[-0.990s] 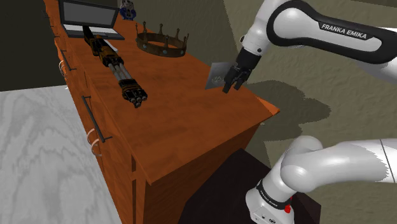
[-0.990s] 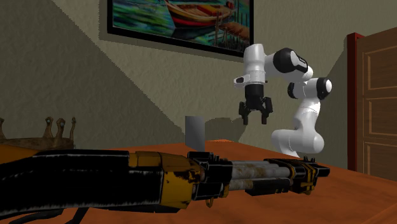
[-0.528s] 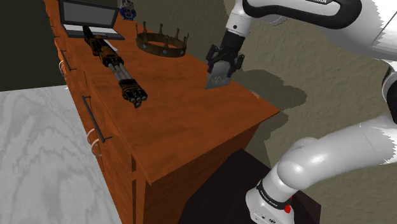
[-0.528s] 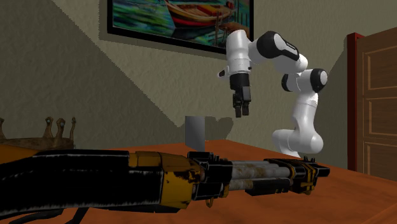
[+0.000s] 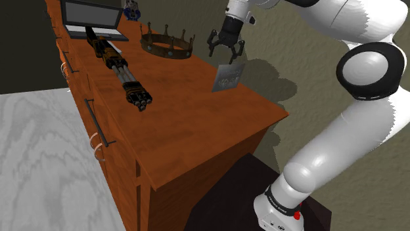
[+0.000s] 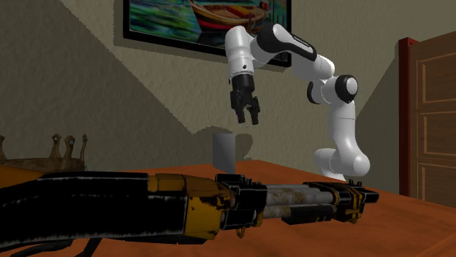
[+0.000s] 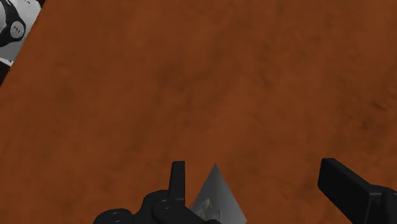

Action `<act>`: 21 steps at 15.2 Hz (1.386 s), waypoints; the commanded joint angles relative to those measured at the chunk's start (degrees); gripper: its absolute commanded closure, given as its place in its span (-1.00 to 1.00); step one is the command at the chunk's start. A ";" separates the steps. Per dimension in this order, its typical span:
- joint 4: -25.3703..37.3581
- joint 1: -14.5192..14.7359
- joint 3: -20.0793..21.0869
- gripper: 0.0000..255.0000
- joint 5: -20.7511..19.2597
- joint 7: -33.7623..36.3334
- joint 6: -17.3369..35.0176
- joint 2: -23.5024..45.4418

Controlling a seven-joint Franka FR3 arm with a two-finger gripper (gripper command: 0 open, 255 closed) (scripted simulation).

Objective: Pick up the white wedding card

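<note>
**Overhead: pincer released above the standing card**

Overhead, the all-black two-finger pincer (image 5: 226, 55) hung in the air above the pale grey rectangular card (image 5: 228, 77), fingers spread and clasping nothing. Seen from the wrist, the card (image 7: 214, 198) stood between the two fingers, close to one finger (image 7: 177, 181) and well apart from the other.

The card stood upright on its edge near the wall-side edge of the orange-brown wooden worktop (image 5: 190, 134). A faint mark on its face was too small to read.

Nothing lay between pincer and card. Near the card, toward the shoulder view's left, sat a dark metal crown (image 5: 167, 43) with pointed tips. Further left lay a long black-and-yellow multi-barrelled gun (image 5: 122, 73), its muzzles pointing down the worktop. Behind it stood a grey open laptop (image 5: 92, 16) and a small blue-and-white figure (image 5: 131, 8).

The worktop was a chest of drawers with pale metal handles (image 5: 98, 141) down its front. It stood on a grey-white marbled floor (image 5: 39, 170) against an olive-grey wall (image 6: 88, 80). On that wall hung a dark-framed painting of boats (image 6: 208, 20), and a brown panelled door (image 6: 435, 109) showed at the second exterior view's right.
</note>
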 commanded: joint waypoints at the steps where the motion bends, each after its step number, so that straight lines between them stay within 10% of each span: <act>1: 6.27 -1.54 -1.23 -1.00 0.92 7.86 -2.77 4.61; 12: 1.96 -2.49 -2.34 -1.00 1.66 12.52 1.63 5.56; 13: 2.10 -2.50 -2.35 1.00 1.65 12.52 1.57 5.64; 21: 2.19 -2.49 -2.34 1.00 1.66 12.56 1.54 5.69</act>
